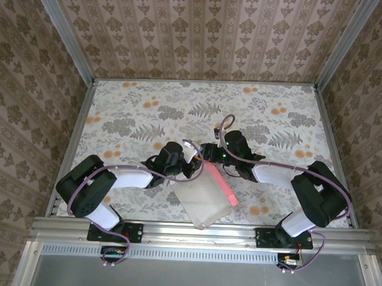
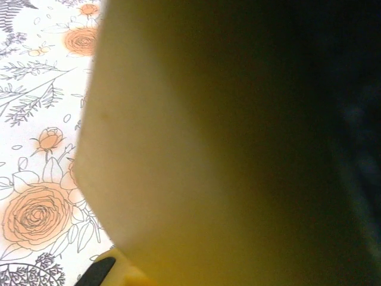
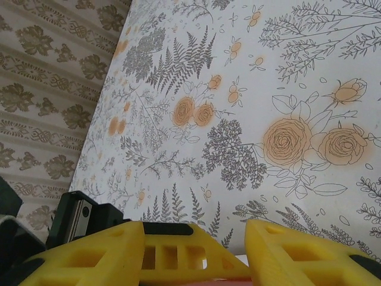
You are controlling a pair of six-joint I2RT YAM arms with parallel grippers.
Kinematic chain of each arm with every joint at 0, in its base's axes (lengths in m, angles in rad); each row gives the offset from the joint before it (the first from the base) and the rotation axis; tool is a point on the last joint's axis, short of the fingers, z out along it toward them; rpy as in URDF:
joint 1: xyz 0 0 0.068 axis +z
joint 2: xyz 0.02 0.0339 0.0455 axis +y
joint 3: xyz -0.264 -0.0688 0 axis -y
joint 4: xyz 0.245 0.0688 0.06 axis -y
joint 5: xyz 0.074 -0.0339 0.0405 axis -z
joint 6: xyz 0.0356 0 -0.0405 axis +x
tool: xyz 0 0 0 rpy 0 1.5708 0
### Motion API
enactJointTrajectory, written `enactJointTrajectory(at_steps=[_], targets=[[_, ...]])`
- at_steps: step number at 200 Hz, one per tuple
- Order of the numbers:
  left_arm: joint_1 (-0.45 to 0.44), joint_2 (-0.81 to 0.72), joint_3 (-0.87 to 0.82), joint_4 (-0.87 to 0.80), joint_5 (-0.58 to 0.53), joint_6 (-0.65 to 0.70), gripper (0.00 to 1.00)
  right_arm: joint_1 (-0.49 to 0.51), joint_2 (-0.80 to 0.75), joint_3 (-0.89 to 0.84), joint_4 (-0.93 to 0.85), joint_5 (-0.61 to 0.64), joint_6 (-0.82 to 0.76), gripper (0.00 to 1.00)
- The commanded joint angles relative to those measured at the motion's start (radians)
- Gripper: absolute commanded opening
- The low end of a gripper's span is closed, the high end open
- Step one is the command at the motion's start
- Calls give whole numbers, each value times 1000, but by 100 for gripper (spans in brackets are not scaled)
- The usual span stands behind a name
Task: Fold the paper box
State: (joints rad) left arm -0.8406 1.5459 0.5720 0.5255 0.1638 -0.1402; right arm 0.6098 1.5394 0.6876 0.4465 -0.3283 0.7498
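Top view, count: one paper box (image 1: 200, 199), two arms, two grippers. The paper box lies toward 6 o'clock on the table (image 1: 180, 111), off-white face up, with one salmon-pink panel (image 1: 222, 182) running along its 3 o'clock edge. Its nearest corner sits just beside the near rail (image 1: 149, 227), so there is little margin on that side. Both grippers meet at the box's 12 o'clock end, close beside each other: the left gripper (image 1: 189, 163) reaches in from 9 o'clock and the right gripper (image 1: 211, 155) from 3 o'clock. Floral tabletop runs from there toward 12 o'clock up to the back wall (image 1: 202, 36), and out to 9 and 3 o'clock as far as the two side rails (image 1: 70, 147). Left wrist view: off-white card sits right against the lens, with one yellow finger (image 2: 110, 269) at 7 o'clock. I cannot tell whether the left gripper is clenched or released. Right wrist view: two yellow fingers (image 3: 89, 256) stand well apart, with the left gripper's finger and a sliver of pale card in the gap. I read the right gripper as pinching the paper box's edge.
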Motion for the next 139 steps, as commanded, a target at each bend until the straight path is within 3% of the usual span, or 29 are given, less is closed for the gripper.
enactJointTrajectory(at_steps=[1,39,119,139], targets=[[-9,11,35,-27,-102,12,8,3,13,-26,1,-58,16,49],[-23,12,46,-40,-143,7,5,-11,6,-23,-15,-67,20,49],[-73,-25,79,-145,-355,-21,1,-31,42,18,-29,-116,55,49],[-74,-42,55,-144,-401,-37,1,-38,33,64,-88,-115,46,54]])
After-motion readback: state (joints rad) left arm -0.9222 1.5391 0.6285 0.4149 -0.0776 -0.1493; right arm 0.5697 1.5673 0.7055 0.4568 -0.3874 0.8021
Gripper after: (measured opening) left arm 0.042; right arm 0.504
